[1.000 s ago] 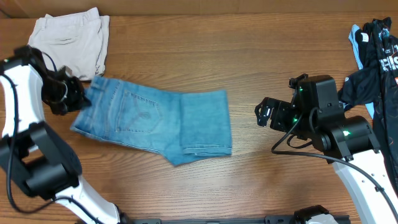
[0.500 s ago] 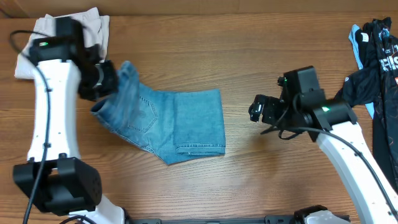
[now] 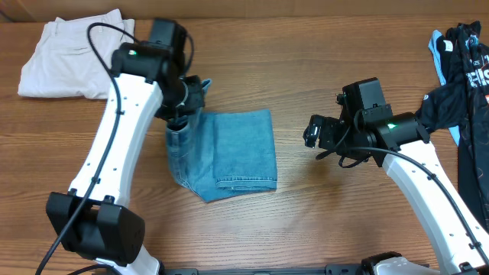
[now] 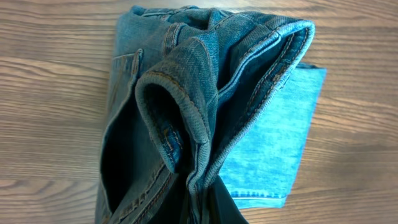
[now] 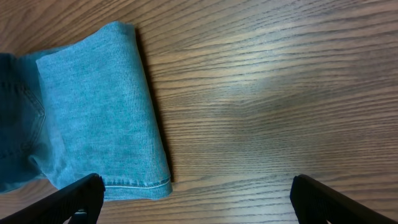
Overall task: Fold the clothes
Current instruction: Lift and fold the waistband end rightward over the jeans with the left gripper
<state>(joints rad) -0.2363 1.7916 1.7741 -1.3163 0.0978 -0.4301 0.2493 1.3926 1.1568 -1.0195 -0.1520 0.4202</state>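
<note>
- Overhead: the jeans [image 3: 237, 149] lie mid-table, slightly left of centre, already doubled into a short block with the hemmed cuffs on the near edge. The left gripper [image 3: 186, 107] is closed on the waist end and holds it off the table [image 3: 306, 61], so the denim hangs in a bunched column at the block's left side. Judging by this, the waist is being carried over the folded legs for the next fold.
- Overhead: the right gripper [image 3: 315, 134] hovers to the right of the jeans, apart from them and facing them. It seems to be waiting to pin or take the far edge. The cream trousers [image 3: 72, 50] at far left and the black garment [image 3: 466, 69] at far right lie well clear of the work.
- Left wrist: the waistband [image 4: 205, 93] fills the view, curled open and draped downward from the grip. The flat folded legs show beneath and to the right. The finger tips themselves show at the bottom centre, pinching the cloth.
- Right wrist: the right gripper [image 5: 196, 186] has its jaws spread wide with nothing between them, only bare wood below. The folded legs [image 5: 99, 106] lie to the left with the hem nearest, not touched.
</note>
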